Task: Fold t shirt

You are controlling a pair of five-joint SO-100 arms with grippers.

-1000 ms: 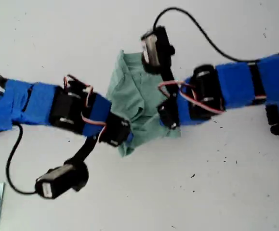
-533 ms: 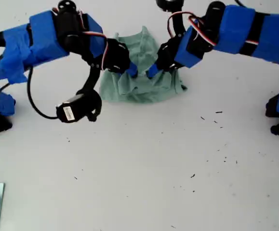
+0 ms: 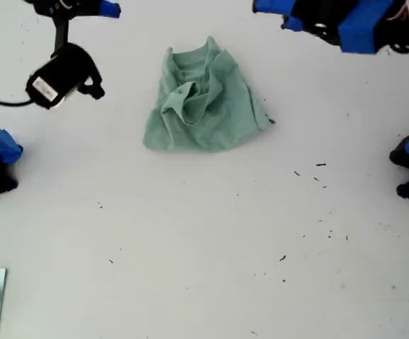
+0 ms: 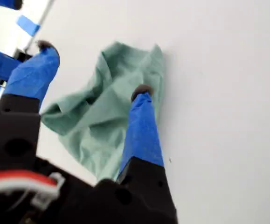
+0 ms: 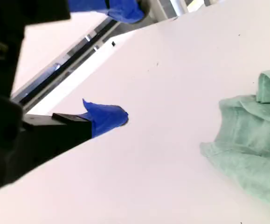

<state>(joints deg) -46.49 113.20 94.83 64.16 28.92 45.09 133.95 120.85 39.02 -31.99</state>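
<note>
Grippers are seen clear of the t shirt (image 3: 203,102); my first gripper (image 4: 93,74) stands spread, my second gripper's (image 5: 107,116) gap unreadable; soft, light cloth lies bunched mid-table (image 3: 204,254), judged best pinched at hem corners.

The t shirt (image 3: 203,102) is soft, matt, heathered cotton cloth, rumpled on a smooth, matt white surface (image 3: 204,240), while my first pincer (image 4: 93,70) has fingers (image 4: 141,126) wrapped in matt blue tape over black plastic.

Bright even light, soft shadows, slight blur.
</note>
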